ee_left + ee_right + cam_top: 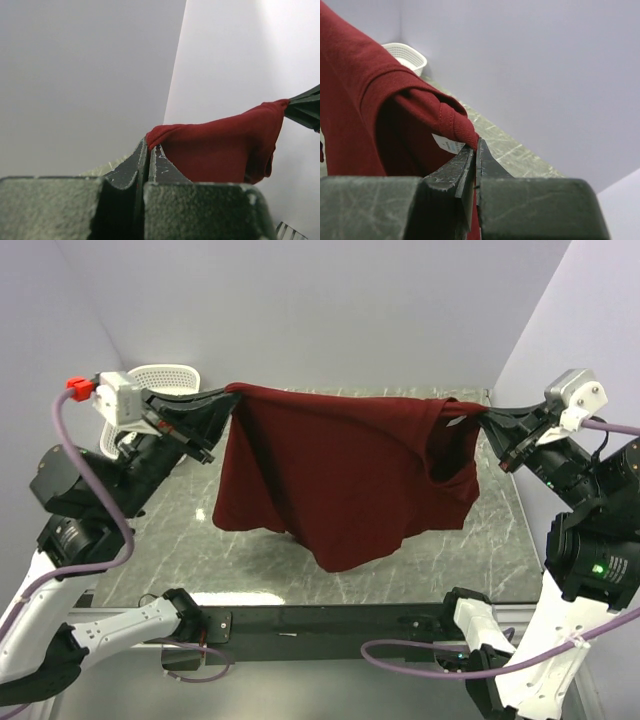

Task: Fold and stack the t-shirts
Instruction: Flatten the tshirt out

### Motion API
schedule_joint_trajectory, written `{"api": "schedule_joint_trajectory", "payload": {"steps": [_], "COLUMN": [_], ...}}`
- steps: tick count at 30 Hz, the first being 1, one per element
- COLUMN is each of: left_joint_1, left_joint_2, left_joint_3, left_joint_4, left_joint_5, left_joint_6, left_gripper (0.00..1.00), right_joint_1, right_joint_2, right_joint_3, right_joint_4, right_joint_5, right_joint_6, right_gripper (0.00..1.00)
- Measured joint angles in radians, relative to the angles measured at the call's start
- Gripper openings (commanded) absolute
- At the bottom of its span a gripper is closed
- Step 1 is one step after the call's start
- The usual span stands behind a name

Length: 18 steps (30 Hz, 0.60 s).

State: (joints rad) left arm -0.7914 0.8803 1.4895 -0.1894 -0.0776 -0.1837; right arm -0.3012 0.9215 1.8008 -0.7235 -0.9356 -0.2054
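A grey marbled table [160, 560] is sitting between pale walls [330, 300], with a white basket [165, 377] at its far left corner. Only the right wrist view and the top external view are showing the white neck label [447, 144]. Both arms are reaching inward, the left hand [230, 397] and right hand [480, 421] each pinching tight on the maroon t-shirt [340, 475], which is hanging stretched between them over the table.
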Motion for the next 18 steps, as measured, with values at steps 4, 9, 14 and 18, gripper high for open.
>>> {"api": "schedule_joint_trajectory", "payload": {"steps": [4,9,14,18], "left_joint_1": [0.000,0.000,0.000,0.000], "left_joint_2": [-0.020,-0.028,-0.026,-0.008], "left_joint_3": [0.018,0.055,0.084,0.076], "left_joint_4": [-0.002,0.004,0.013,0.016], "left_joint_5": [0.002,0.006,0.010,-0.001], "left_joint_6": [0.007,0.013,0.027,0.043], "left_gripper": [0.01,0.01,0.01,0.01], "right_joint_1": [0.000,0.000,0.000,0.000], "right_joint_2": [-0.021,-0.046,-0.071,-0.097], "right_joint_3": [0.002,0.027,0.032,-0.032], "right_joint_4": [0.002,0.007,0.029,0.044], "right_joint_5": [-0.031,-0.059,-0.079,-0.077], "right_joint_6": [0.018,0.044,0.060,0.052], "right_gripper": [0.06,0.06,0.06,0.06]}}
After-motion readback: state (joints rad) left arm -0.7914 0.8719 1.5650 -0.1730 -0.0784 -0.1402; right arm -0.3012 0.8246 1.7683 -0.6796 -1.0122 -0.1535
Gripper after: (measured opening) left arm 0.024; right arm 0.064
